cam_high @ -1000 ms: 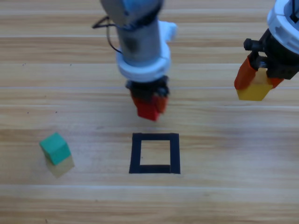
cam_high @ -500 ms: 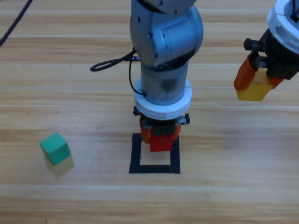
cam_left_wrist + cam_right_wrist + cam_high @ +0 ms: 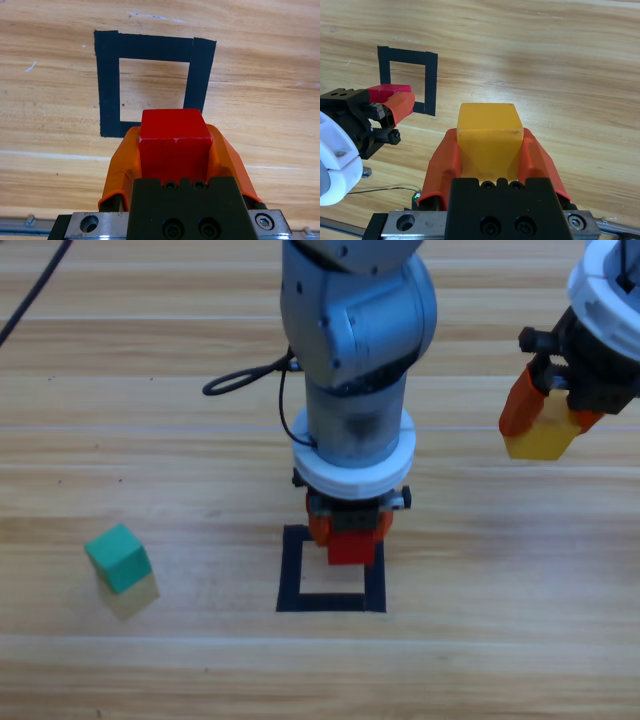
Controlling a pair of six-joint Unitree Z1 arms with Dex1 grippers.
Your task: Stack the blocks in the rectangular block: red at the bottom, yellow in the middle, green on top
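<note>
- Seen from the high view, the left gripper [image 3: 349, 537] is clamping the red cube [image 3: 350, 546] over the far edge of the rectangular block [image 3: 331, 569], while the right gripper [image 3: 545, 420] is waiting at the right edge, clamped on the yellow cube [image 3: 541, 437]; the green cube [image 3: 118, 557] is sitting well apart on the tabletop [image 3: 500, 570], to the left.
- Looking along the left wrist view, the red cube [image 3: 174, 145] is sitting squarely between the orange jaws, overlapping the near tape strip of the rectangular block [image 3: 152, 82]. Its edges are running roughly parallel to the tape; being a cube, it has no long axis. To place it well, the gripper should probably be carrying it further over the bare wood inside, keeping it level, before lowering and releasing.
- Looking along the right wrist view, the yellow cube [image 3: 489, 137] is being held level and square to the jaws, with the left gripper [image 3: 395, 102] and rectangular block [image 3: 408, 77] showing farther off.
</note>
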